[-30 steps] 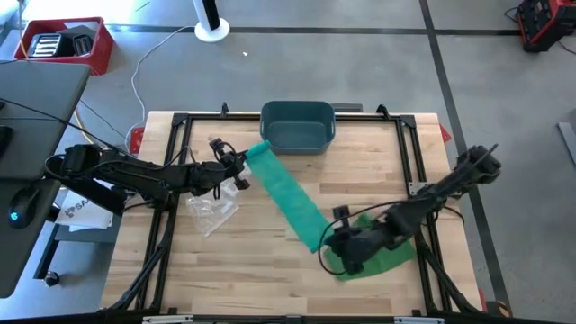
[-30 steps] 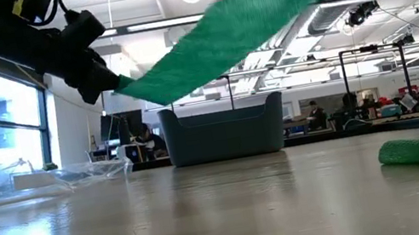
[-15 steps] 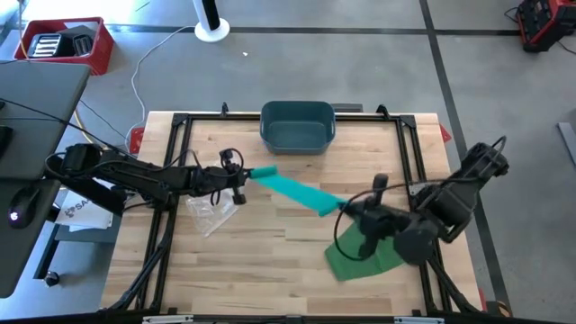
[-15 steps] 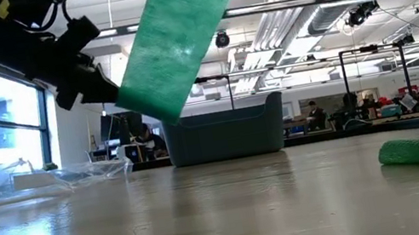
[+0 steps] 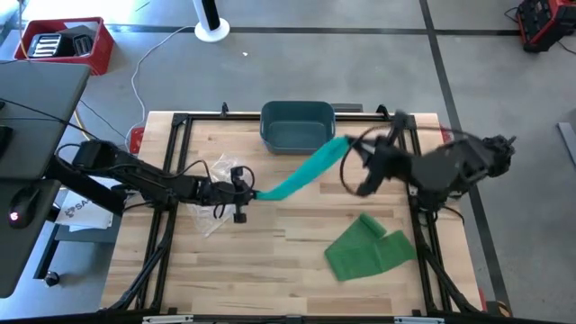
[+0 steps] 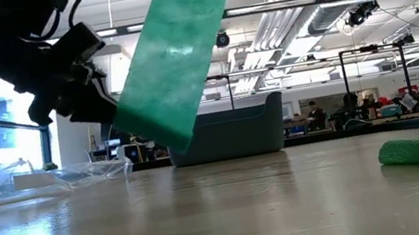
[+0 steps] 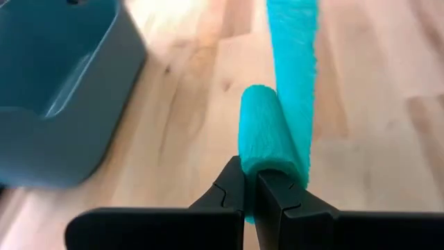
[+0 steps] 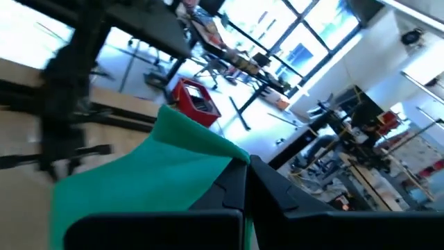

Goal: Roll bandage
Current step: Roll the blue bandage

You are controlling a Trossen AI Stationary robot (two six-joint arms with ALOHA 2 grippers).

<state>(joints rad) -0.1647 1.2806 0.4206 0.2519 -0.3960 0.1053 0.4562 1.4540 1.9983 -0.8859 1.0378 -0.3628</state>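
Here the green bandage point(image 5: 301, 173) hung in the air above the wooden surface point(image 5: 270, 261), stretched between both hands. The left hand point(image 5: 245, 191) pinched the rolled end tight near the clear plastic bag point(image 5: 209, 214). The right hand point(image 5: 353, 155) pinched the strip near the blue bin point(image 5: 297, 124). More bandage lay piled nearby.

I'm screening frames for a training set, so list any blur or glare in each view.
High view: right arm smeared by motion, table sharp. Low view: ceiling lights glare behind the bandage; near tabletop soft. Left wrist view: bin blurred, roll fairly clear. Right wrist view: left arm streaked, windows blown out.
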